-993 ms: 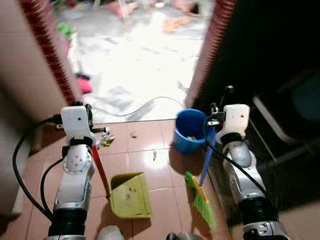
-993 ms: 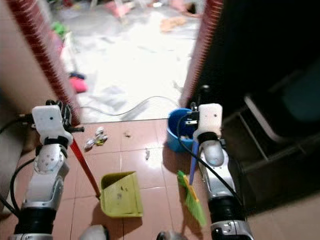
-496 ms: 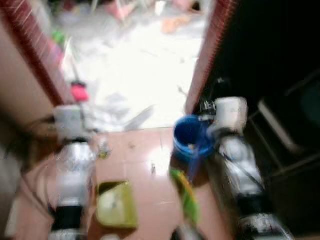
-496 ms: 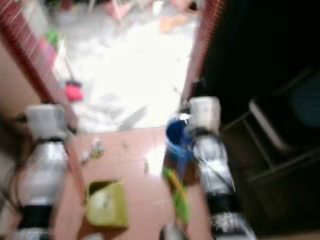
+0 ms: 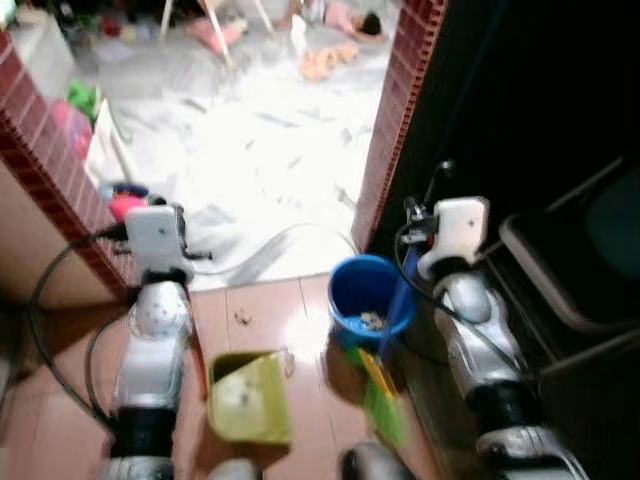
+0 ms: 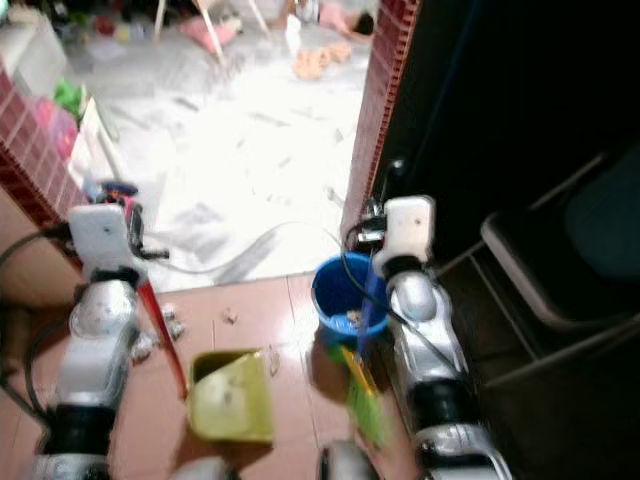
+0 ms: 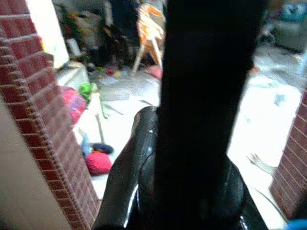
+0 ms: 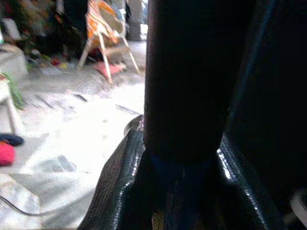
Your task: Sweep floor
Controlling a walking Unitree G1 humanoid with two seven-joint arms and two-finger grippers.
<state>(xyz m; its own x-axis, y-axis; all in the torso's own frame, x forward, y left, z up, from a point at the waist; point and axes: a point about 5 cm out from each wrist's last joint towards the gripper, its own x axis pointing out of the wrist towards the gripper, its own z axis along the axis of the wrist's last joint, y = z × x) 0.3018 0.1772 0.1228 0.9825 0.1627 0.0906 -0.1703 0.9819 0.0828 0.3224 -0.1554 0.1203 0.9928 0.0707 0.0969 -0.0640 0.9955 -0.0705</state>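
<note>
A yellow-green dustpan [image 5: 248,398] sits on the terracotta tiled floor [image 5: 262,308], its open mouth facing right, its red handle [image 6: 163,343] rising slanted toward the left arm. To its right a broom with green bristles [image 5: 380,400] and a blue handle [image 5: 397,308] leans upward toward the right arm, bristle head down on the tiles just beside a blue bucket [image 5: 366,293]. Small bits of litter [image 6: 172,325] lie on the tiles near the red handle; the frame is somewhat blurred
</note>
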